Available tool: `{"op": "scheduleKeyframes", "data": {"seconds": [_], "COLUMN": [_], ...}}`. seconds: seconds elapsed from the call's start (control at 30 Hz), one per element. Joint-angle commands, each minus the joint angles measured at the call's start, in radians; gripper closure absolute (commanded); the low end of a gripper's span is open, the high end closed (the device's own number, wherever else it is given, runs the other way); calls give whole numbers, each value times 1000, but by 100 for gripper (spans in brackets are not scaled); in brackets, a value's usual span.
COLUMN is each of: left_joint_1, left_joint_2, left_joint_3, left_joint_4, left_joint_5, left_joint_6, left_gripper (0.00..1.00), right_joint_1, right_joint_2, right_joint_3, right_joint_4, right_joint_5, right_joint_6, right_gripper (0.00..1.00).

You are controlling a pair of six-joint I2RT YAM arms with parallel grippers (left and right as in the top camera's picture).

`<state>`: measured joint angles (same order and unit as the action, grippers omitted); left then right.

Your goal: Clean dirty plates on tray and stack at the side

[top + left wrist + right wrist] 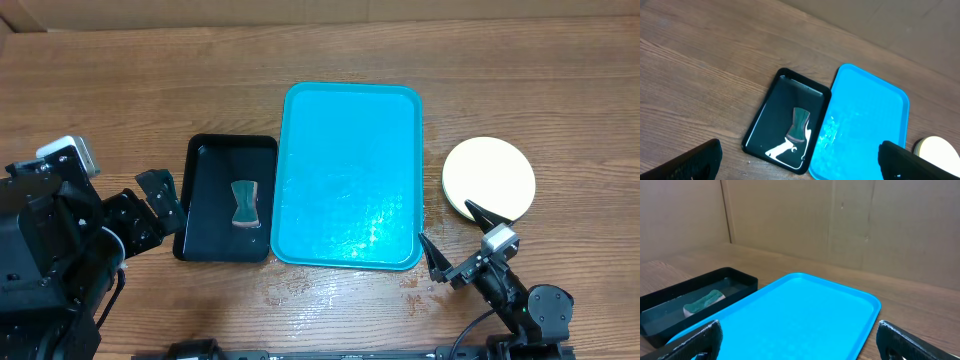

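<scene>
Right gripper [444,220] first: two black fingers spread wide, nothing between them, hanging low over the brown wood-grain tabletop [330,310]. Its wrist camera looks straight out between those parted fingers [690,340], and the gap is bare. Across the way the left gripper [172,200] is splayed just as wide and just as empty, sitting just beside the left wall of the small black rectangular plastic tub [215,170]. Inside that tub lies a small grey-green scrubbing pad [245,203], waisted in the middle, its length running the same way as the tub.

Moving outward, the large turquoise-blue rectangular plastic tray [345,150] sits between the arms with its long axis running away from the robot. It is bare apart from a wet sheen, with not one plate on it. The round shallow pale yellow-green plastic plates [488,178] are off the tray, on the wood just right of its right rim. Only the top one shows whole from above, with a greenish edge peeking out beneath, so I can't count them.

Here's the relation that matters: the pile lies just ahead of the right jaws and a shade to their right, close by, while the left arm has the tub and the whole tray between it and the pile. Any tidying touch belongs to the right arm, and round plates offer no preferred axis. To my eye the job looks about finished
</scene>
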<state>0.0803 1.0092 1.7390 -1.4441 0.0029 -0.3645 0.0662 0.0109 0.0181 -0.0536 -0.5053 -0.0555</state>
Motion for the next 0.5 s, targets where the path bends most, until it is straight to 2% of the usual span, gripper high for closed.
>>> {"op": "scheduleKeyframes", "data": {"seconds": [0.0,0.23,0.3,0.37,0.47], "left_joint_1": [3,-17,-17,-18,-30], "left_joint_2": [-2,1,1,-15,-117], "left_joint_3": [4,4,1,-28,-181], "left_joint_4": [4,-14,-2,69,304], "left_joint_5": [-13,-13,-71,-84,-70], "left_joint_6": [-9,-9,5,6,26], "left_gripper": [0,0,0,0,0], "right_joint_1": [-4,-4,-4,-4,-4], "right_joint_2": [-8,-8,-8,-8,-8], "right_joint_3": [-10,-10,-10,-10,-10], "right_joint_4": [3,3,3,3,3], "right_joint_5": [11,11,11,11,11], "right_joint_6": [4,4,4,4,4], "right_gripper": [0,0,0,0,0]}}
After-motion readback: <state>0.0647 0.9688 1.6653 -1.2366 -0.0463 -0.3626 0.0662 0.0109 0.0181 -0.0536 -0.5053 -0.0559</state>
